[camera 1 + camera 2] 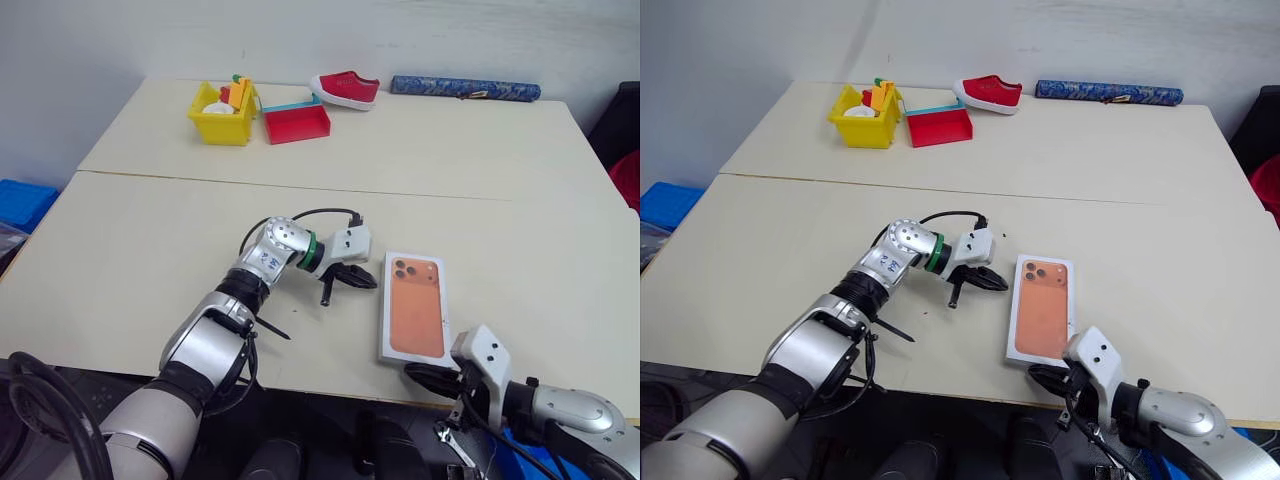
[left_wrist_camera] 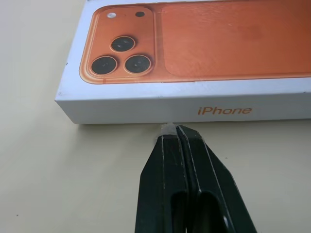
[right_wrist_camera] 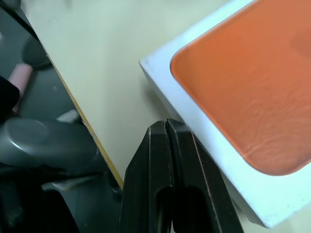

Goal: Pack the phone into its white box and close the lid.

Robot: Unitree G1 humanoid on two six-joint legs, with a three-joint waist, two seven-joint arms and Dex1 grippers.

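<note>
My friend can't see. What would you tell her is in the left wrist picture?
A closed white box with an orange phone printed on its lid and "iPhone" on its side lies on a beige table. The left gripper, fingers shut, points at the box's side, right up against it.

The two eye views look down and forward from the robot's head over the table, taking in its far edge and the wall. Both share nearly the same scene, the right eye shifted slightly sideways. The left wrist view sits low and very near the box, looking down at a slant on its lid and long side. The right wrist view looks steeply down at the box's near corner and the table's front edge, just as close.
</note>
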